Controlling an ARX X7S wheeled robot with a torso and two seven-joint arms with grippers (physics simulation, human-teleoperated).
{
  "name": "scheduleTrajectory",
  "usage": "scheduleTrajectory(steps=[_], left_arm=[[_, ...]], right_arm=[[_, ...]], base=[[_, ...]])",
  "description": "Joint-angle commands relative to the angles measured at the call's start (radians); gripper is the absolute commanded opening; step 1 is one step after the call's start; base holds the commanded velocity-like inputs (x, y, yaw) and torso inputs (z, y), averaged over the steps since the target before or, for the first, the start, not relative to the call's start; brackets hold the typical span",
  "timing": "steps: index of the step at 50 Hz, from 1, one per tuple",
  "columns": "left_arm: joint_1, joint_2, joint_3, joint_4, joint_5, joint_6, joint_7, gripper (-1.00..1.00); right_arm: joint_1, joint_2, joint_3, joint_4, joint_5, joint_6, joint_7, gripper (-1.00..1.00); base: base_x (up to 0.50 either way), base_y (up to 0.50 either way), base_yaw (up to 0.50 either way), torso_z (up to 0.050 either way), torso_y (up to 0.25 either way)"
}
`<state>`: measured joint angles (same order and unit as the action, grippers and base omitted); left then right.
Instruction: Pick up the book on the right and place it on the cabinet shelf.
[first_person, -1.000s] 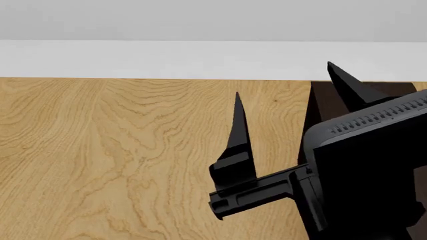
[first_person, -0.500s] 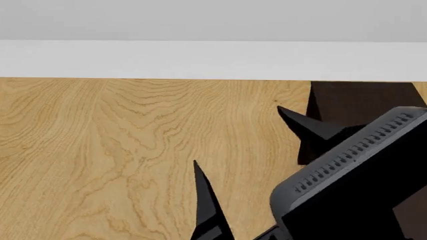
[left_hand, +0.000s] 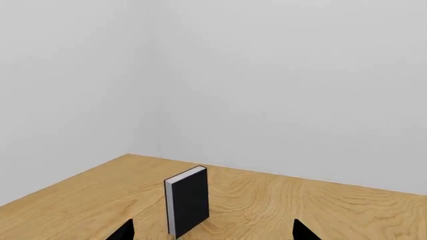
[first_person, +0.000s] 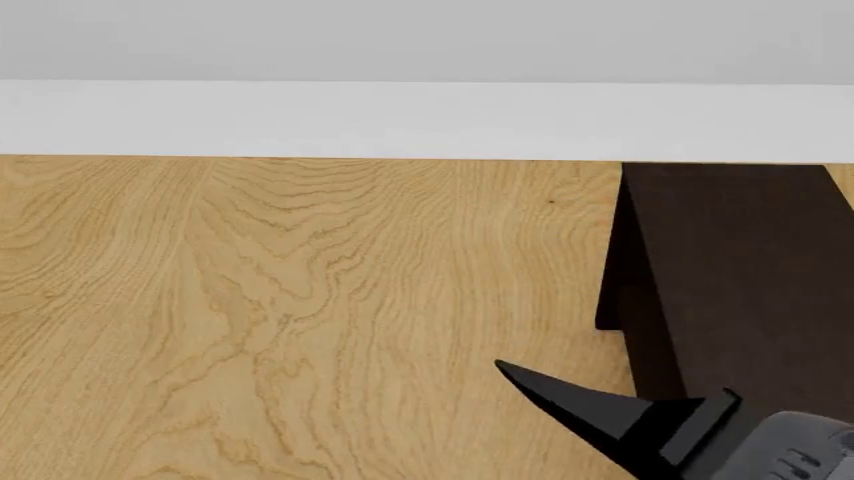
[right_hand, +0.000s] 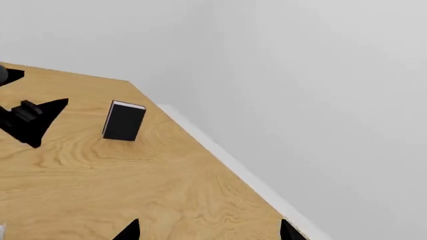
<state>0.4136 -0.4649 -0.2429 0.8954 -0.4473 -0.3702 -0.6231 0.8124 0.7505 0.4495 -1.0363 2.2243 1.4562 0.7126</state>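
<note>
Since a second ago, the right gripper (first_person: 627, 415) has dropped from the middle of the head view to its lower right corner, uncovering the very dark brown wood-grain cabinet (first_person: 727, 280) it used to hide. Only one black pointed fingertip (first_person: 561, 395) and a bit of grey housing show there now, just beside the cabinet's near corner. In the right wrist view two fingertips stand well apart with nothing between them, so the pincer is released. The left gripper (left_hand: 212, 231) is likewise spread wide and holds nothing.

That cabinet stands on the pale oak-grain floor (first_person: 267, 300), against the white baseboard (first_person: 334, 120). A black-covered book with white page edges (left_hand: 187, 201) stands upright on the floor, well away from the cabinet, straight ahead of the left gripper's tips. The light-grey book appears in none of the current views, so I cannot tell where it is.
</note>
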Motion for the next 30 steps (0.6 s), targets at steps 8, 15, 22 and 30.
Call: scheduleTrajectory(steps=[8,15,22,30], left_arm=[[-0.031,-0.014,0.015,0.01,-0.017,-0.036,-0.014,1.0],[-0.032,-0.012,0.03,-0.022,-0.002,-0.01,0.002,1.0],[-0.029,-0.014,0.03,-0.028,0.005,-0.005,0.002,1.0],[-0.033,-0.014,0.038,-0.038,0.01,-0.002,0.002,1.0]], right_arm=[[0.017,-0.003,-0.006,0.017,0.329,0.024,0.188,1.0],[0.025,0.01,-0.092,0.043,0.311,0.023,0.176,1.0],[0.007,0.026,-0.137,0.057,0.299,0.035,0.17,1.0],[0.01,0.045,-0.195,0.062,0.286,0.034,0.16,1.0]], base=[[0.0,0.0,0.0,0.0,0.0],[0.0,0.0,0.0,0.0,0.0],[0.0,0.0,0.0,0.0,0.0],[0.0,0.0,0.0,0.0,0.0]])
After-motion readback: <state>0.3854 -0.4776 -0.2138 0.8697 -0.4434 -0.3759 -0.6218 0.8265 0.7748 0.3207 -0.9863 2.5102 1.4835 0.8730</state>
